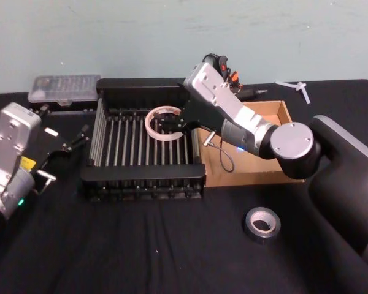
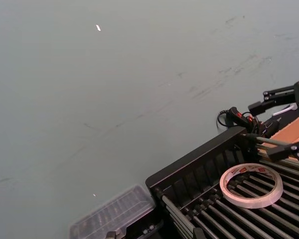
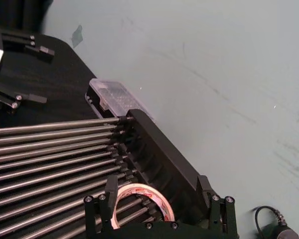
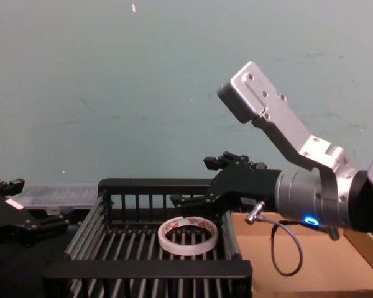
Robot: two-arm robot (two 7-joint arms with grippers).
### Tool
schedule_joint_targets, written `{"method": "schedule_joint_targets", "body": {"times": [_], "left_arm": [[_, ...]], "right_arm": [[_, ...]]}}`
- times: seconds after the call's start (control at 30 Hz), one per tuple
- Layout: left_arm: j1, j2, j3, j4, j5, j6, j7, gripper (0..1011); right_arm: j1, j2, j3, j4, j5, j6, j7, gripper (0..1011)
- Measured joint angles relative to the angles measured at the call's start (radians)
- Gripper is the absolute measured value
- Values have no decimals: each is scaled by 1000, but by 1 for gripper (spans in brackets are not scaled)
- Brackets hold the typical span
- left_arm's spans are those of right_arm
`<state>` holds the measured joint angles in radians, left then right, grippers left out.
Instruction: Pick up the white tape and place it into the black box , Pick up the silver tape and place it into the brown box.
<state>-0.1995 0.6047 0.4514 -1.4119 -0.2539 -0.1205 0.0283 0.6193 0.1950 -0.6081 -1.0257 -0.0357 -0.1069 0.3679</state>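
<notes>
The white tape [image 1: 162,124] lies flat on the bars of the black box [image 1: 141,174], toward its back right. My right gripper [image 1: 172,125] hangs open just above it, fingers [image 3: 111,190] spread wider than the ring [image 3: 145,197] and not touching it. From the side, the white tape [image 4: 188,234] rests on the bars below the right gripper [image 4: 205,183]. The silver tape [image 1: 262,224] sits on the black cloth in front of the brown box [image 1: 271,111]. At the far left, beside the crate, my left gripper [image 1: 64,153] stands open and empty.
A clear plastic case [image 1: 64,89] lies behind the crate's left corner. A black-and-orange tool [image 1: 228,72] and a white piece [image 1: 297,87] lie at the table's back. My right arm spans the brown box. Free cloth stretches along the front.
</notes>
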Motion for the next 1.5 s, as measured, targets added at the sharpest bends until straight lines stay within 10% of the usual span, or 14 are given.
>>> {"method": "schedule_joint_targets", "body": {"times": [0.47,1.0,1.5], "left_arm": [[0,0,0,0,0,0,0,1001],[0,0,0,0,0,0,0,1001],[0,0,0,0,0,0,0,1001]], "right_arm": [[-68,40,71,-140,23,56,43,1002],[-244,177,181,-440,128,218,81,1002],[-374,258,246,-586,232,310,84,1002]]}}
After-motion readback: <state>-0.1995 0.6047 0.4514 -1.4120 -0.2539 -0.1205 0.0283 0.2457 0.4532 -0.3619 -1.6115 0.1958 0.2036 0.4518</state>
